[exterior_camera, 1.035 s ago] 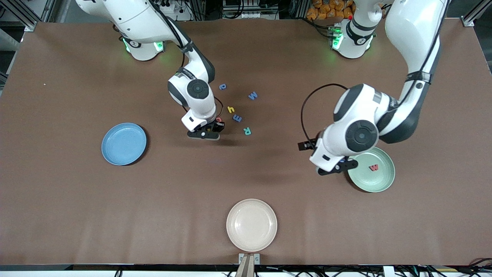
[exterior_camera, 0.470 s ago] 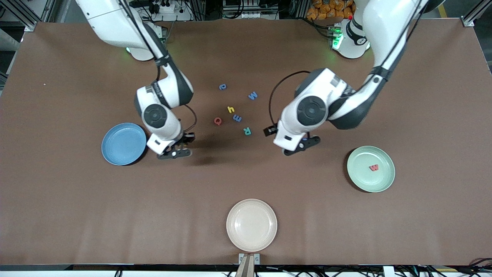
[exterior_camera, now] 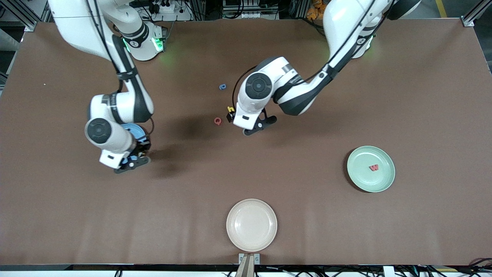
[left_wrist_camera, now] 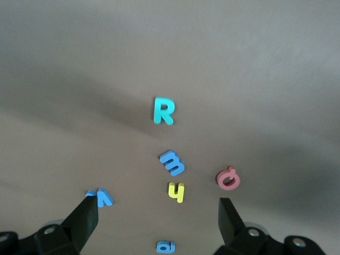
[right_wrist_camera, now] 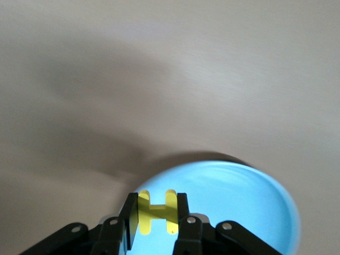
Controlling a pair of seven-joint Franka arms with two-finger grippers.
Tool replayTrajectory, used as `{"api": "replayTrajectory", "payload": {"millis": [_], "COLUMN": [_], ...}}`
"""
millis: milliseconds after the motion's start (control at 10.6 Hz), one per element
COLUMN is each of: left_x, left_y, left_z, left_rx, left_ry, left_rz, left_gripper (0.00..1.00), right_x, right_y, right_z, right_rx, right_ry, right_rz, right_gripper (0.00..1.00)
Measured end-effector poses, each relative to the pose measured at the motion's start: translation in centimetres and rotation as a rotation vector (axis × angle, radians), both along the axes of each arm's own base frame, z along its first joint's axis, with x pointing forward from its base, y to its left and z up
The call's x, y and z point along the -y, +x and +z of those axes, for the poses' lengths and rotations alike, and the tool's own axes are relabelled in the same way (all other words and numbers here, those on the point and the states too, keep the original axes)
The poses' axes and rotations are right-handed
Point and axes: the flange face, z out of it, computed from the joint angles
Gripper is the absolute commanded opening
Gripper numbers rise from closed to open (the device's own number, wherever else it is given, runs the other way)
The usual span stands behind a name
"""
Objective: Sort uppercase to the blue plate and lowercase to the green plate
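Front view: right gripper hangs over blue plate; red w lies in green plate. Left wrist view: left gripper, fingers spread, above R. Right wrist view: right gripper clamps yellow H.

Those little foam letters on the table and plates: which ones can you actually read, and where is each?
"H": yellow H, in right gripper, over blue plate.
"R": teal R, on table.
"Q": red Q, on table.
"h": yellow h, on table.
"w": red w, on green plate.
Other blue letters: unclear.
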Motion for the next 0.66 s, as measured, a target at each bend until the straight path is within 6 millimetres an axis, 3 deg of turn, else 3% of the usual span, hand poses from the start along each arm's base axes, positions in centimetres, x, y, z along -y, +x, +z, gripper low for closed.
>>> {"api": "replayTrajectory", "payload": {"millis": [188, 282, 376, 470, 658], "left_x": [1.5, 2.2, 3.0, 3.6, 4.3], "left_y": [-1.8, -2.4, -3.0, -3.6, -4.6], "left_z": [-2.8, -3.7, -4.5, -5.3, -7.0], "left_rx": [-0.008, -0.003, 0.001, 0.004, 0.012], "left_ry": [0.035, 0.031, 0.020, 0.013, 0.028], "left_rz": [0.008, 0.022, 0.031, 0.032, 0.020], "left_gripper": [1.00, 1.00, 1.00, 0.99, 0.92], "right_x": [4.2, 5.0, 5.0, 4.7, 4.3], "right_y": [-0.4, -1.1, -1.8, -2.2, -2.5], "right_z": [-0.5, -1.3, -2.0, -2.5, -2.7], "right_rx": [-0.030, -0.047, -0.059, -0.068, -0.072], "right_ry": [0.013, 0.036, 0.057, 0.074, 0.093], "right_rz": [0.022, 0.006, -0.014, -0.031, -0.048], "right_gripper": [0.20, 0.41, 0.50, 0.73, 0.68]}}
